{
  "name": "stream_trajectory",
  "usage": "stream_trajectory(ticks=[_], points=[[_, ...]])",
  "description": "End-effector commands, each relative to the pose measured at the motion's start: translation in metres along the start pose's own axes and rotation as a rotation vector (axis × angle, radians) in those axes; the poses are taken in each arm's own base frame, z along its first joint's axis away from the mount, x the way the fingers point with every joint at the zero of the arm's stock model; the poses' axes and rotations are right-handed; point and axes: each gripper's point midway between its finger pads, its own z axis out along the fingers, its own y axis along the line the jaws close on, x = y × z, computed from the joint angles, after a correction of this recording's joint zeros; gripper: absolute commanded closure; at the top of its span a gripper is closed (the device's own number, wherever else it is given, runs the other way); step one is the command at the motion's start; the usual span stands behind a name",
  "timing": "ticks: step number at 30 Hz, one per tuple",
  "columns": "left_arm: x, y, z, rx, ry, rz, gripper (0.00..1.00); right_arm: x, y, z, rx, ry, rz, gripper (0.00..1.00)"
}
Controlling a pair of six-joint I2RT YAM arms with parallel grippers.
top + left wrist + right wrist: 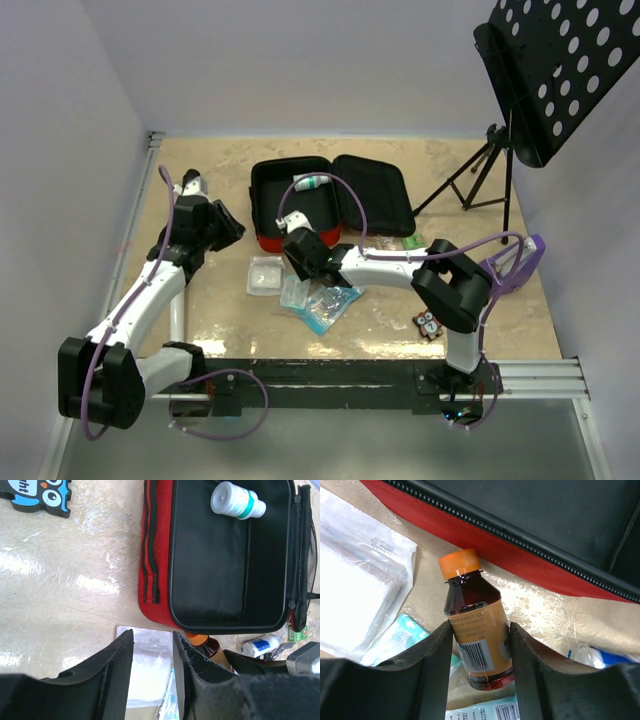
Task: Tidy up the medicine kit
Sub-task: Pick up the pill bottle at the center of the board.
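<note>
Already unzipped, the medicine kit (275, 195) lay open at the middle of the counter (400, 150), with a white bottle (310, 183) in its base. Just outside its red wall, the right hand (480, 630) clasped an amber bottle (470, 600) by the label, cap toward the kit. Lifting it clear of the zipper edge before swinging inward seemed wise. The left hand (152, 640) hovered released over bare counter left of the kit.

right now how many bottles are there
3: a white bottle in the kit, an amber bottle in the right gripper, a small blue-labelled bottle by the kit. More may be hidden.
</note>
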Motion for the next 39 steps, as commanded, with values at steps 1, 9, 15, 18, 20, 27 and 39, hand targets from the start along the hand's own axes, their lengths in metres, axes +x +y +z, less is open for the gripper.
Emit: stream_trajectory(ticks=[1, 9, 15, 18, 20, 27, 39], points=[[-0.010, -0.011, -0.007, 0.049, -0.030, 0.026, 0.59, -0.016, -0.003, -0.009, -0.002, -0.025, 0.025, 0.56], [-0.012, -0.016, -0.010, 0.066, -0.032, 0.022, 0.59, -0.003, 0.004, -0.009, -0.043, 0.010, 0.023, 0.51], [-0.013, -0.020, -0.010, 0.079, -0.026, 0.018, 0.59, 0.011, 0.000, -0.009, -0.039, 0.048, -0.006, 0.48], [-0.012, -0.019, -0.010, 0.078, -0.027, 0.017, 0.59, 0.012, -0.001, -0.014, -0.046, 0.042, 0.002, 0.56], [-0.010, -0.018, -0.010, 0.078, -0.022, 0.014, 0.59, 0.014, -0.002, -0.014, -0.045, 0.051, -0.009, 0.62], [-0.013, -0.020, -0.014, 0.080, -0.033, 0.012, 0.59, -0.013, 0.000, -0.039, -0.089, 0.000, 0.027, 0.94], [-0.023, -0.024, -0.020, 0.076, -0.062, -0.003, 0.59, -0.139, -0.010, -0.131, -0.291, -0.259, 0.323, 1.00]])
